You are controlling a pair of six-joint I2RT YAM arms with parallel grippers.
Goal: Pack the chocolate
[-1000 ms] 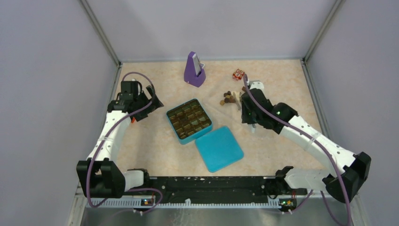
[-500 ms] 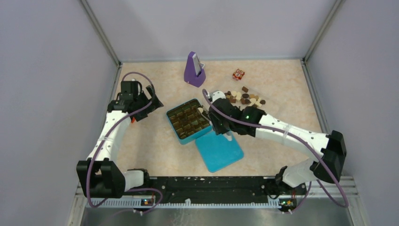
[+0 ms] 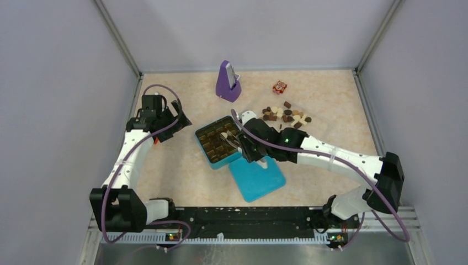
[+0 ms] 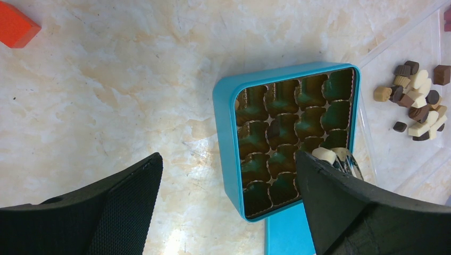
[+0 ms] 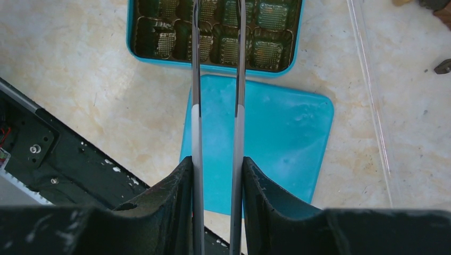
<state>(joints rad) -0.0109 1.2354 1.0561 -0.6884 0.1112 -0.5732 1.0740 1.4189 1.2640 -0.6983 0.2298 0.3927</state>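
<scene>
The chocolate pile lies at the back right and also shows in the left wrist view. The open teal box with a brown compartment tray sits mid-table; its rim shows in both wrist views. My right gripper is shut on metal tongs. The tong tips reach over the box and hold a cream-white chocolate piece. My left gripper is open and empty, left of the box.
The teal lid lies flat just in front of the box. A purple wedge-shaped object and a red-and-white cube stand at the back. A red block lies at the left. Grey walls enclose the table.
My right arm swung left from the chocolate pile to over the box, carrying the tongs with the cream piece. The left arm has not moved.
</scene>
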